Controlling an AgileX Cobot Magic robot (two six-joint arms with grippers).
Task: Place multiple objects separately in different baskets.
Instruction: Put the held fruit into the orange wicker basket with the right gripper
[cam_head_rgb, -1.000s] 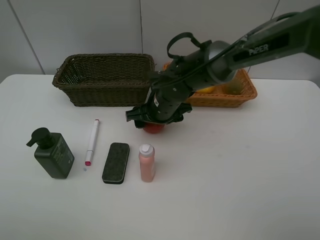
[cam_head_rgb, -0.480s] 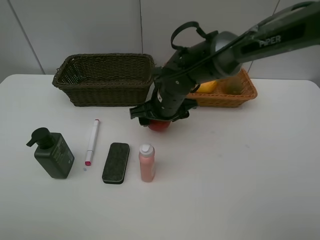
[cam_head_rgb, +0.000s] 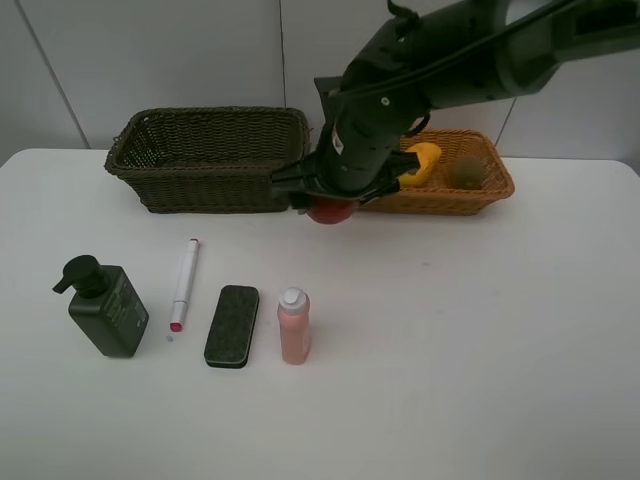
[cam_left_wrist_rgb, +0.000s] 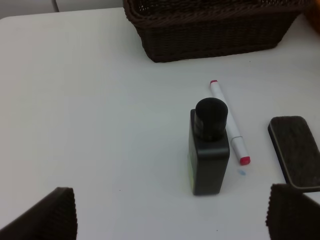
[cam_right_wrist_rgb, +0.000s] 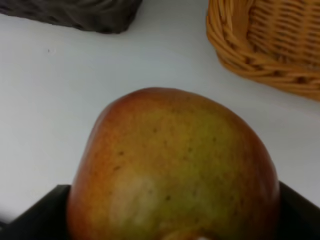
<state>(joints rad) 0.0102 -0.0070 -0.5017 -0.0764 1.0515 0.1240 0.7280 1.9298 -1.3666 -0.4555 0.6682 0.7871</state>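
My right gripper (cam_head_rgb: 332, 203) is shut on the red pomegranate (cam_head_rgb: 331, 210) and holds it above the table, just in front of the gap between the two baskets. In the right wrist view the pomegranate (cam_right_wrist_rgb: 175, 165) fills the space between the fingers of the gripper (cam_right_wrist_rgb: 170, 220). The orange-tan basket (cam_head_rgb: 450, 198) holds the yellow mango (cam_head_rgb: 423, 160) and the brown kiwi (cam_head_rgb: 465, 172); the lime is hidden. The dark basket (cam_head_rgb: 200, 185) shows nothing inside. My left gripper (cam_left_wrist_rgb: 172, 210) is open and empty, near the pump bottle (cam_left_wrist_rgb: 209, 150).
In a row at the front left lie the pump bottle (cam_head_rgb: 105, 308), the marker (cam_head_rgb: 184, 283), the eraser pad (cam_head_rgb: 232, 325) and the pink bottle (cam_head_rgb: 293, 325). The right arm reaches across the orange basket's left end.
My right gripper has lifted the pomegranate off the table and carried it back and right, toward the orange-tan basket. Nothing else has moved.
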